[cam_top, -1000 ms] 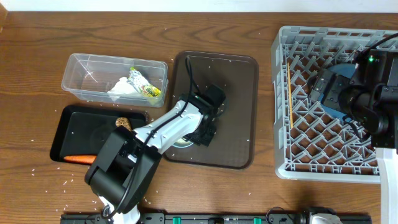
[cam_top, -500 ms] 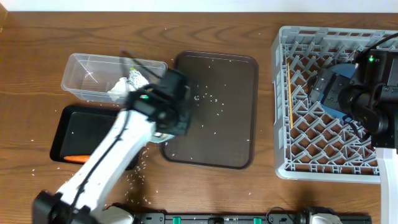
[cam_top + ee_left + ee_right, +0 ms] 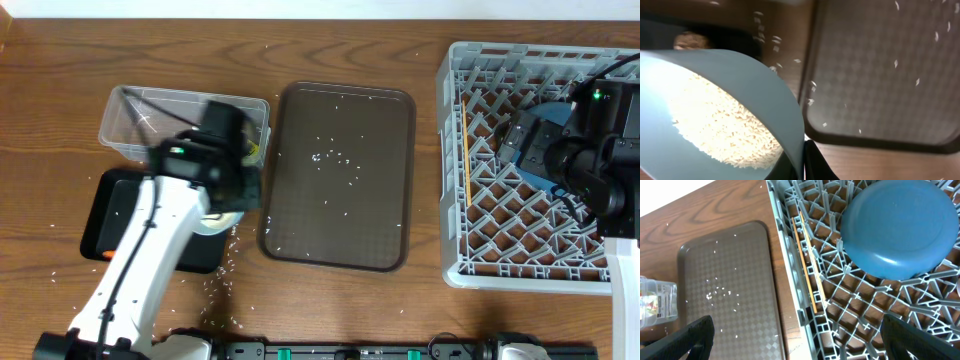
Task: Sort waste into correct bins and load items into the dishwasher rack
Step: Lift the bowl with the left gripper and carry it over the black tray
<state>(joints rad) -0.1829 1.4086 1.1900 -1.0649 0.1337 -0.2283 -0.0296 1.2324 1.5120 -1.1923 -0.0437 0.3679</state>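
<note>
L gripper (image 3: 801, 163) pinches white bowl (image 3: 219, 217) by rim, rice (image 3: 725, 125) inside, over black tray (image 3: 110, 210) right edge. Step: dumping rice. Next, you tip it fully over tray, then leave bowl there. R gripper (image 3: 799, 330) jaws wide, empty, over rack.

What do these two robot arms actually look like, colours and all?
The left arm has smooth white tubular links joined by black housings, with a small green light near its wrist and a thin black cable along it. The right arm looks mostly black and blocky, also with a green light, and ends in black fingers.
</note>
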